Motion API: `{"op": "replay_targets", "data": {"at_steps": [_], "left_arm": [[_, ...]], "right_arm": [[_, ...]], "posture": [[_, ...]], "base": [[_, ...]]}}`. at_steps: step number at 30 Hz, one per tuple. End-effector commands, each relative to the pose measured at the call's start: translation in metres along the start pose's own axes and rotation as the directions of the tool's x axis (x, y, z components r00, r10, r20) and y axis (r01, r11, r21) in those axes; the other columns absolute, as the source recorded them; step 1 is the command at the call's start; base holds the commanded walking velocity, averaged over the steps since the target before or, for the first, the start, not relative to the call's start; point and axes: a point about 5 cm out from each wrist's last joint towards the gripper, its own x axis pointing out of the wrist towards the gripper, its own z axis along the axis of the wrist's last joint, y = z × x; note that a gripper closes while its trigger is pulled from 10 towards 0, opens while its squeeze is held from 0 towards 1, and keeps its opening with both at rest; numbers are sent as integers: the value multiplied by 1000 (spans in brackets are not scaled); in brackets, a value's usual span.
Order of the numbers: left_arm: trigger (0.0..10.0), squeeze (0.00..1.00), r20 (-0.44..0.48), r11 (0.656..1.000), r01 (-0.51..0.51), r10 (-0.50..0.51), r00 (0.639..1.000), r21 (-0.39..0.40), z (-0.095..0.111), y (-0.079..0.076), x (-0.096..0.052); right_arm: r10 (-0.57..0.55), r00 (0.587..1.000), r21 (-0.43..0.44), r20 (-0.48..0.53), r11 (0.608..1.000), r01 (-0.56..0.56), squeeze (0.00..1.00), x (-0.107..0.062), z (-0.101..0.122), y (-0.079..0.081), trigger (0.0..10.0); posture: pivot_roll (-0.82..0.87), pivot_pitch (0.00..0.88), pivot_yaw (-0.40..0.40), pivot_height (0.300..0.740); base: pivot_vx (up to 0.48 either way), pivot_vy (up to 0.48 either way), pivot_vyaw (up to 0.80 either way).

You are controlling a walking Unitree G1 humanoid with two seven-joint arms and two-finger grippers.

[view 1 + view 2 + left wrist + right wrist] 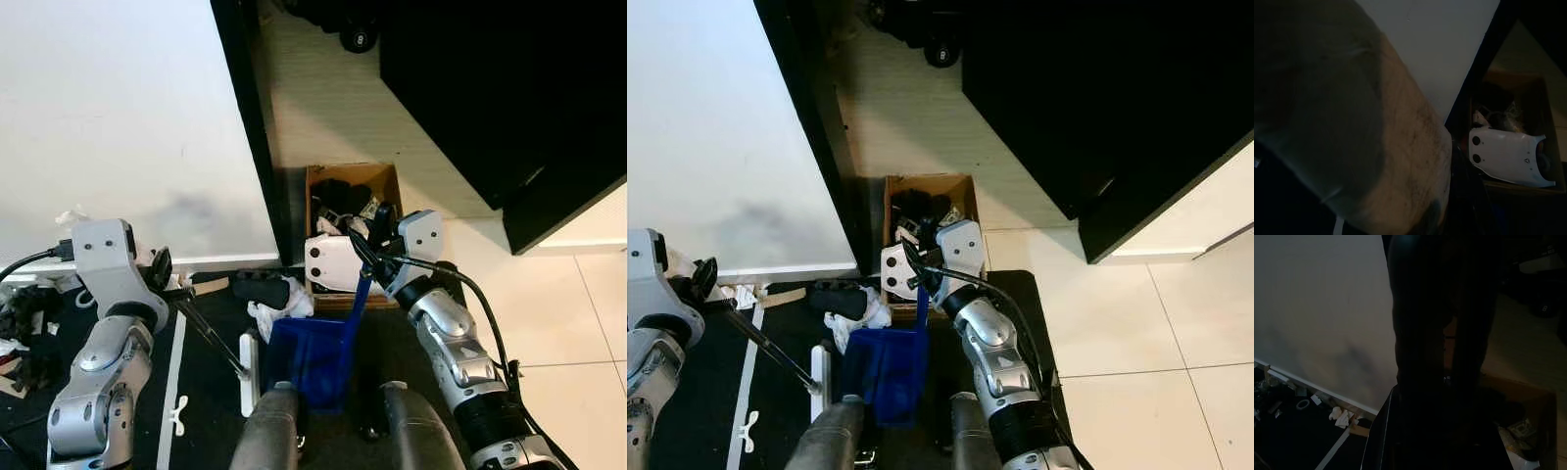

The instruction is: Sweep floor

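With the right gripper (377, 235) pinching the blue dustpan (315, 360) handle to hold it floor-level by crumpled paper (282, 307), the left gripper (167, 279) clamps the broom (217, 343) angled toward it.

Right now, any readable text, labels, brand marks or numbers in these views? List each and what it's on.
No readable words or numbers in any view.
Loose white panel in the cardboard box: it shows a small triangle mark in the left wrist view, with no lettering.
Cardboard box: printed bits among its contents, too small to read.
Blue dustpan, black mat: no legible text; the mat carries white line markings only.
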Motion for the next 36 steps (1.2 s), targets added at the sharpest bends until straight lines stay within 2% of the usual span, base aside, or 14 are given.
{"op": "replay_targets", "data": {"at_steps": [1,7,15,36], "left_arm": [[10000,0,4,1000,-16,16,1000,8,-3,2,-1],[10000,0,11,997,-60,59,998,52,-4,9,0],[10000,0,4,998,-66,66,998,22,-8,11,0],[10000,0,7,997,-81,81,997,18,-10,13,0]], "right_arm": [[4,1000,37,3,999,-4,0,-2,-1,4,10000],[3,1000,38,-2,999,-3,0,-2,-2,3,10000],[2,1000,38,-18,999,-2,0,-5,-7,4,10000],[-2,1000,42,-28,999,3,0,-5,-9,4,10000]], "posture": [[172,220,9,740],[172,217,10,740],[173,214,9,740],[177,222,11,740]], "base": [[0,0,0],[0,0,0],[0,0,0],[0,0,0]]}}
